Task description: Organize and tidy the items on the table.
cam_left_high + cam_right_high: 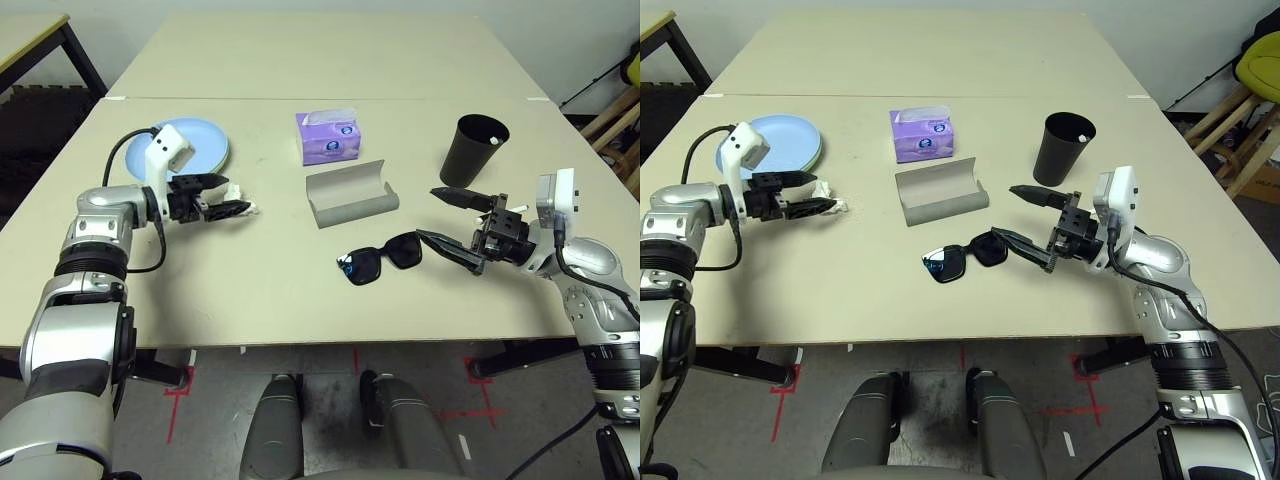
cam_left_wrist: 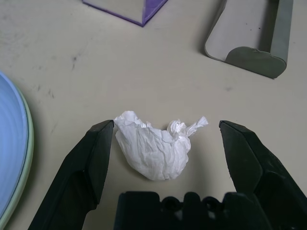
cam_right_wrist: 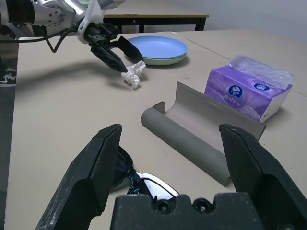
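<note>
Both grippers wide open, holding nothing. Left gripper (image 2: pixel 163 139) straddles the tissue wad (image 2: pixel 154 149), light blue plate (image 2: pixel 10 158) just beside its finger; closing could push the light wad away. Right gripper (image 3: pixel 165 143) hangs over the sunglasses (image 1: pixel 382 260), probably not touching; glasses case (image 3: pixel 201 136) beyond, open, could get knocked.

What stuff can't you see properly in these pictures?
- Inside of the black cup: head views, hidden by its own wall; a white speck at the rim is too small to name.
- Light blue plate: left wrist view, cut off by the picture edge.
- Sunglasses: right wrist view, partly behind the right gripper.
- Green plate: mostly covered by the blue one.
</note>
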